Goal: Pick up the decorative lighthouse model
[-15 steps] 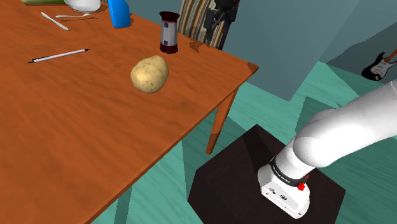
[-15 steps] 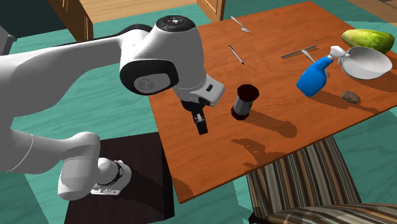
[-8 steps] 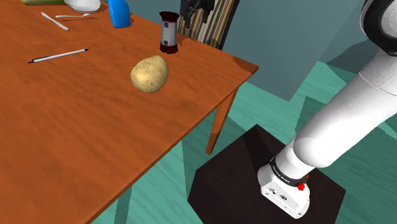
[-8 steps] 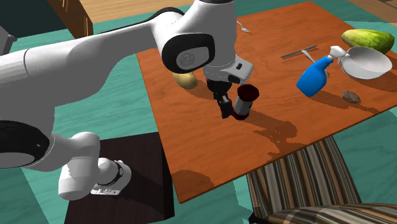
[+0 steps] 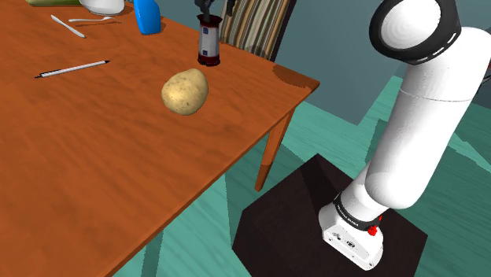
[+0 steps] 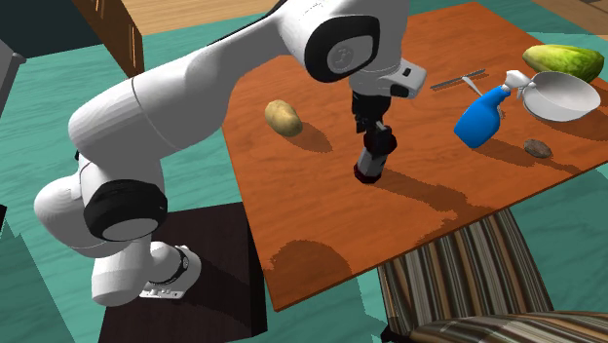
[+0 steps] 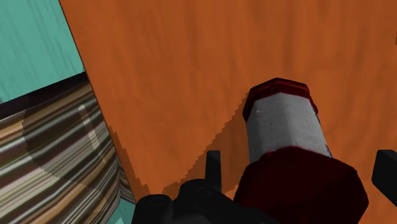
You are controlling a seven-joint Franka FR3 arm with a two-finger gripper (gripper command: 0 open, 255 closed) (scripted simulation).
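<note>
I see the end effector (image 7: 299, 159) spread wide, its fingers either side of the lighthouse model (image 7: 285, 130), which stands upright on the table (image 7: 191, 63) near the striped chair (image 7: 57, 159). I judge it rigid, light and easily tipped, so I'd pinch the pale body under the dark red cap.

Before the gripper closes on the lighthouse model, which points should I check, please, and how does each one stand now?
1. The gripper is open: ok, its fingers stand apart.
2. The lighthouse model sits between them in the wrist view: ok.
3. It stands upright on the table: ok.
4. The fingers are low enough along its body: cannot tell.
5. The potato and the blue spray bottle stand apart from it: ok.
</note>
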